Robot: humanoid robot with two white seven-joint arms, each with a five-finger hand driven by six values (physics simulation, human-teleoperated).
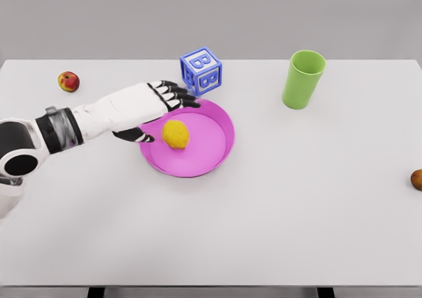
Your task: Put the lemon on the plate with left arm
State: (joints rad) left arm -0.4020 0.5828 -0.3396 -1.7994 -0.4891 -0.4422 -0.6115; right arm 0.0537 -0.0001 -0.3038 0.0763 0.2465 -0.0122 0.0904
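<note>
A yellow lemon (175, 134) lies on the pink plate (206, 154), in its left half. My left hand (165, 110) hovers over the plate's left rim, just left of and above the lemon. Its fingers (178, 95) are spread and hold nothing; the thumb (135, 136) points down at the plate's edge. A small gap shows between the hand and the lemon. My right arm is out of view.
A blue letter block (201, 71) stands right behind the plate, close to my fingertips. A green cup (303, 79) is at the back right. A red apple (68, 82) sits at the back left, and a brown fruit (417, 179) at the table's right edge.
</note>
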